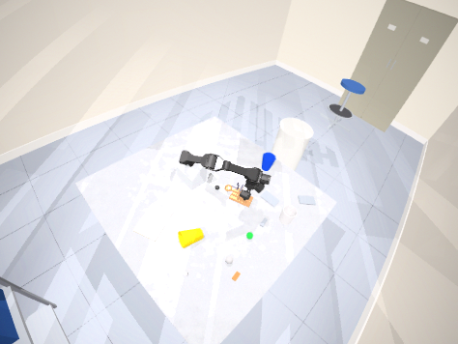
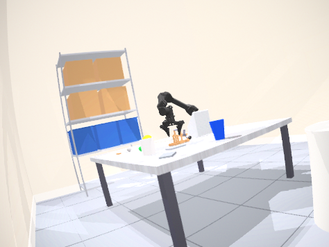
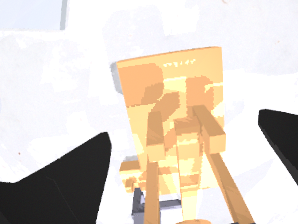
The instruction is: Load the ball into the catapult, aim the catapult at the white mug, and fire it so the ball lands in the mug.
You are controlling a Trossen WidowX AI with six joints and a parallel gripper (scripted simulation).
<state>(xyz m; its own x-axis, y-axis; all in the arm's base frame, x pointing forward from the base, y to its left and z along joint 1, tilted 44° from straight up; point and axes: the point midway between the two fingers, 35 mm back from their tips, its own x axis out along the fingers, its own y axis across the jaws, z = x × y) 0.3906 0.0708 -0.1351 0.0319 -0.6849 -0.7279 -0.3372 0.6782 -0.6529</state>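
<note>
The orange catapult (image 1: pixel 241 198) (image 2: pixel 178 141) (image 3: pixel 140 82) stands on the white table (image 1: pixel 116 193) (image 2: pixel 243 133). Its ring-shaped cup (image 1: pixel 228 187) points away from the white mug (image 1: pixel 289 213) (image 2: pixel 148 147). A small dark ball (image 1: pixel 216 187) (image 2: pixel 189 137) lies on the table just beyond that ring, outside the cup. A green ball (image 1: pixel 249 236) (image 2: pixel 140 148) lies farther off on the table. My gripper (image 1: pixel 252 191) (image 2: pixel 174 135) (image 3: pixel 185 128) is wide open and empty above the catapult, one finger on each side of its uprights. The ring is mostly cut off in the wrist view.
A blue cup (image 1: pixel 268 161) (image 2: pixel 217 130) stands near the table edge. A yellow cup (image 1: pixel 190 237) lies on its side. A white block (image 2: pixel 202 123) stands behind the catapult. Flat pale panels (image 1: pixel 306 200) (image 2: pixel 167 155) and a small orange block (image 1: pixel 236 276) also lie on the table.
</note>
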